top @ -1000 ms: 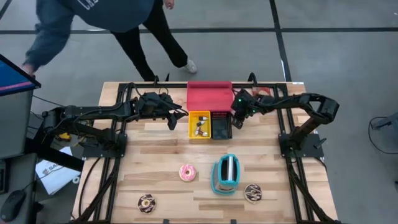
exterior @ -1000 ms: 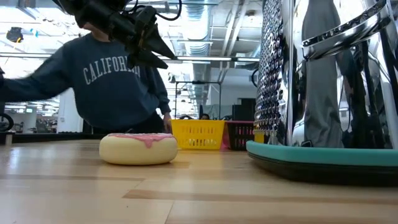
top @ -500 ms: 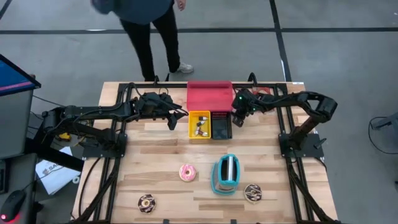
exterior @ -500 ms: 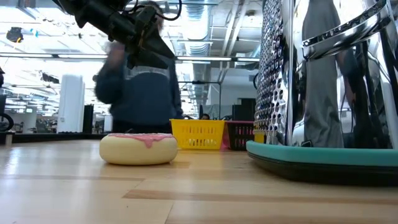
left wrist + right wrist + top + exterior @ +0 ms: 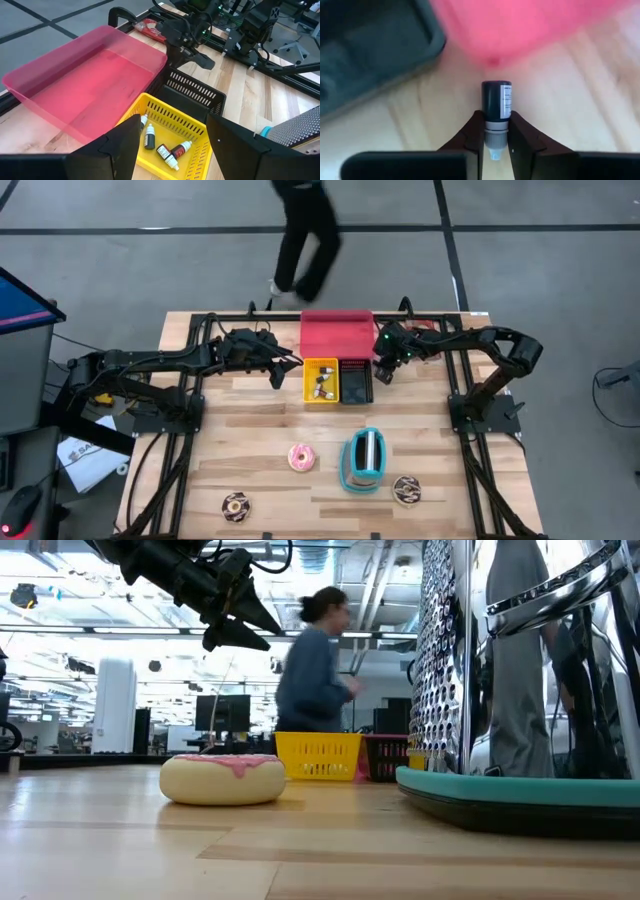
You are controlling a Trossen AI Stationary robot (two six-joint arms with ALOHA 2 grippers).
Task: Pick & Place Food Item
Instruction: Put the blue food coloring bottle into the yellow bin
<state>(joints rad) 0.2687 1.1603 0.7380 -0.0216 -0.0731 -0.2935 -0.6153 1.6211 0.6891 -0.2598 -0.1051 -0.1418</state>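
My right gripper is shut on a small dark bottle over the wood between the black basket and the pink tray. In the high view it stands at the black basket's right side. My left gripper hangs open above the table, left of the yellow basket that holds several bottles. A pink doughnut and two chocolate doughnuts lie flat on the table's near part. My right gripper pinches the bottle's grey neck, just below its white tip, between its two fingers. The fingers slant steeply down from above and run along the bottle. The dark body points away toward the table. I cannot tell whether it rests on the wood.
A metal grater in a teal tray stands between the pink doughnut and the right chocolate doughnut. A person walks on the floor beyond the table's far edge. Bare wood lies in the table's middle and near left.
The person behind the far edge has stood up from the table's far left and walked off toward the right. Both arms hold about the same place.
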